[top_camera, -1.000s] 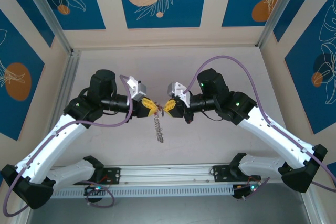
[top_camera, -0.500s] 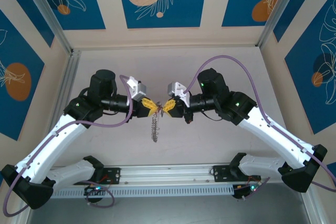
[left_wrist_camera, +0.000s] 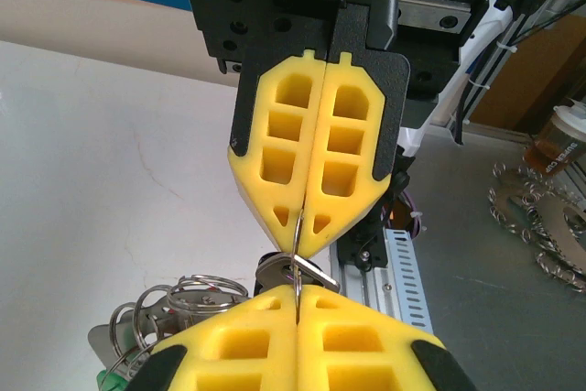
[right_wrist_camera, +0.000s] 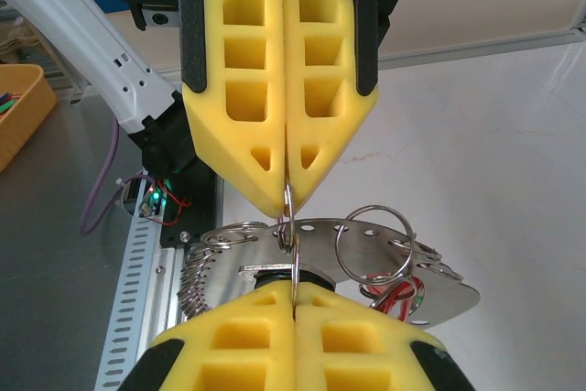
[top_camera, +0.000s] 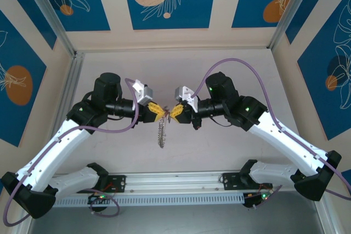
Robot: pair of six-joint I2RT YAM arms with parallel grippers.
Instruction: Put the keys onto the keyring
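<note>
Both grippers meet tip to tip above table: left gripper, right gripper. Each clamped tight on thin wire of keyring. Wire edge-on, running tip to tip in line with finger seams. Fringe of silvery pieces hangs straight down below tips. Keys likely small dark-and-silver bit jammed right at tips; cannot tell for sure. Neither arm nearer. Judgement: barely any free wire between tips, so threading needs one side to give room.
</note>
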